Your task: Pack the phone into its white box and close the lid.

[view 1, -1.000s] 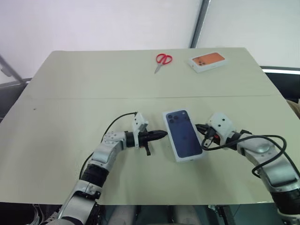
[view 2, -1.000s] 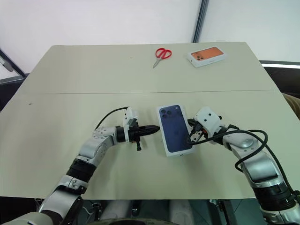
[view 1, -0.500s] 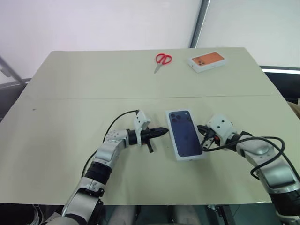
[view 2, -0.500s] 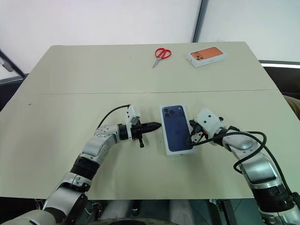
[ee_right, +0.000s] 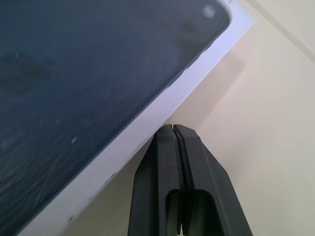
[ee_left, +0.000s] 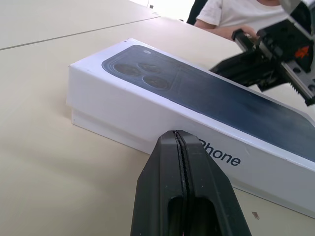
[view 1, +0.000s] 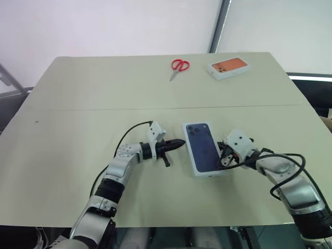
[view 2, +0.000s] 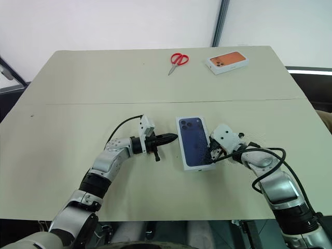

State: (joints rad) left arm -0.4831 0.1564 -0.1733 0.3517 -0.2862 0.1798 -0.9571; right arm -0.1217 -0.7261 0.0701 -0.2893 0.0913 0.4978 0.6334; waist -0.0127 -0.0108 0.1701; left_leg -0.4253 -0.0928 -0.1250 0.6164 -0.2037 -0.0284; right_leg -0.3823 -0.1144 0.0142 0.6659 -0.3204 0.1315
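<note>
Left eye view: lid (view 1: 203, 149) sitting on white box (ee_left: 93, 123) at table (view 1: 78, 104) centre; am bracing left gripper (view 1: 179, 143) at 9 o'clock, right gripper (view 1: 221, 160) at 3, both pinched together, for squaring lid

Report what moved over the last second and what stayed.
The right pincer came down closer against the right edge of the lid, which shifted slightly. The left pincer stayed shut beside its left edge, as the right stayed shut. Scissors and the orange-printed box kept their places.
</note>
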